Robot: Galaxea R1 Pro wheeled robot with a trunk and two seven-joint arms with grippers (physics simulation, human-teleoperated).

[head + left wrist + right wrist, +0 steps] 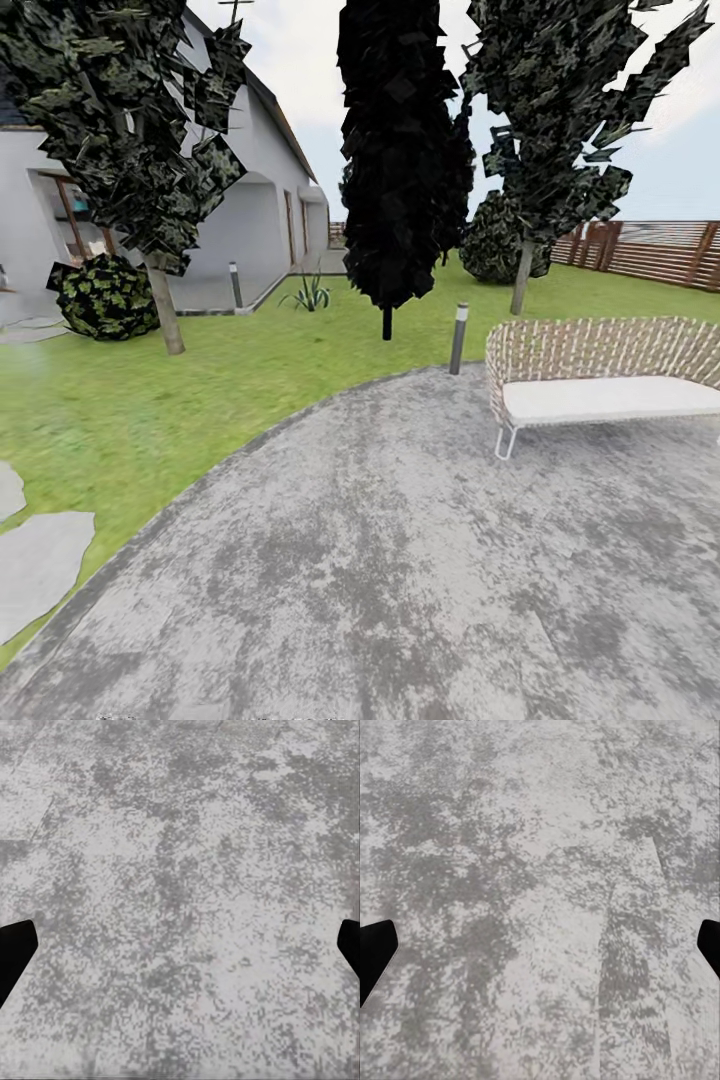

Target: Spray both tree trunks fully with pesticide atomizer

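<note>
I stand on the garden's grey stone paving (400, 560), looking across the grass lawn (150, 400). One tree (130, 120) rises at the far left on a pale trunk (166, 310). The other tree (560, 120) stands far right, its trunk (521, 278) leaning slightly. The pesticide atomizer and the pesticide are out of view. My left gripper (180, 952) is open over bare paving, black fingertips (15, 952) wide apart with nothing between them. The right gripper (540, 952) is open the same way, its fingertips (375, 952) over the stone.
A black cypress-like tree (392, 150) stands between the two trees, a bollard light (458, 338) just in front. A wicker bench (600, 375) sits on the paving at right. Wooden fence (660, 250) far right, house (260, 220) and bush (105, 295) left, stepping stones (35, 565) near left.
</note>
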